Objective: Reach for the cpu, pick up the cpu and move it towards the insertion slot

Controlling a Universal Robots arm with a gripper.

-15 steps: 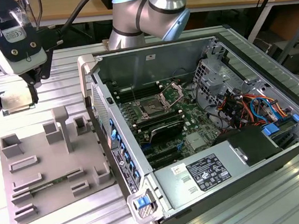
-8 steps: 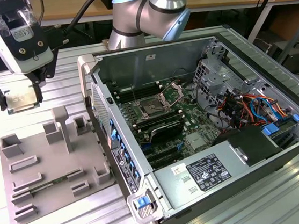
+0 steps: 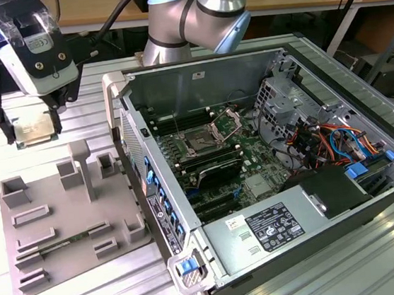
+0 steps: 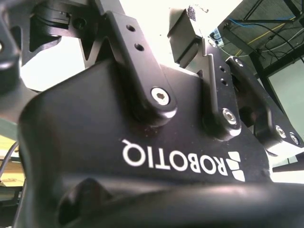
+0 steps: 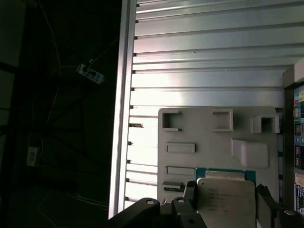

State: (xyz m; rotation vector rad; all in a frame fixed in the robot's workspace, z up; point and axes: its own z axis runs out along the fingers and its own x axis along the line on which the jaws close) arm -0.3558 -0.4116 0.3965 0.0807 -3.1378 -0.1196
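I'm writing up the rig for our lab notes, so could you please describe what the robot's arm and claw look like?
The arm has silvery metal tube segments with pale blue joint caps, and a thick black cable runs beside it. At its end sits a white housing above the black claw. In the second wrist view the claw has a matte black body with white lettering, black linkage bars and silver hex-socket screws.

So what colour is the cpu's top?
Silvery-grey, the cpu shows best in the first wrist view.

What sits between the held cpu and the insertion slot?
In the exterior view, the grey moulded tray and the computer case's near wall separate the cpu from the insertion slot.
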